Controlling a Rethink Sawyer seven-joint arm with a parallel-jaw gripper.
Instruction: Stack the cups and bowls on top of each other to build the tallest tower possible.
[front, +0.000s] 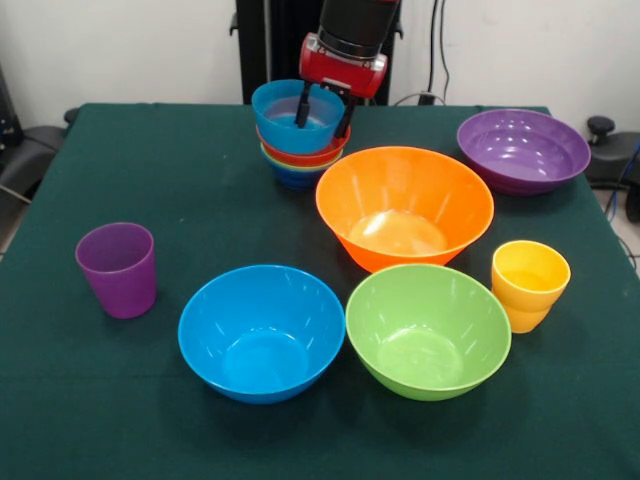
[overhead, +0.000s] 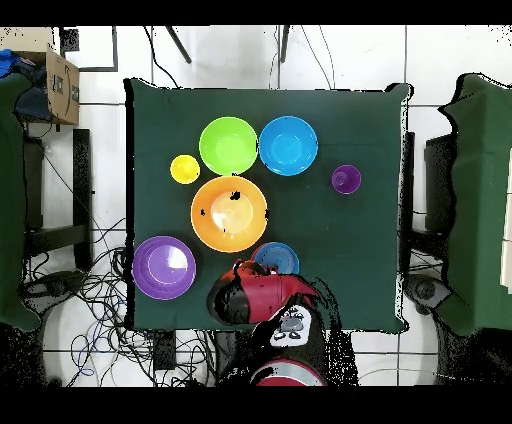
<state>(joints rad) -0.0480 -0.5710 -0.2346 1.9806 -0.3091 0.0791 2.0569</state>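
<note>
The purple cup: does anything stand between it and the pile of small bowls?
Nothing visible does. The purple cup stands alone; bare table lies between it and the pile. The claw reaches into the pile's top bowl, so the top is occupied.

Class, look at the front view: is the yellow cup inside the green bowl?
No, the yellow cup stands on the cloth beside the green bowl.

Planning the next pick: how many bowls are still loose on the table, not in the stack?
4: the orange bowl at the centre, the purple bowl far right in the front view, the blue bowl and green bowl along the near edge.
</note>
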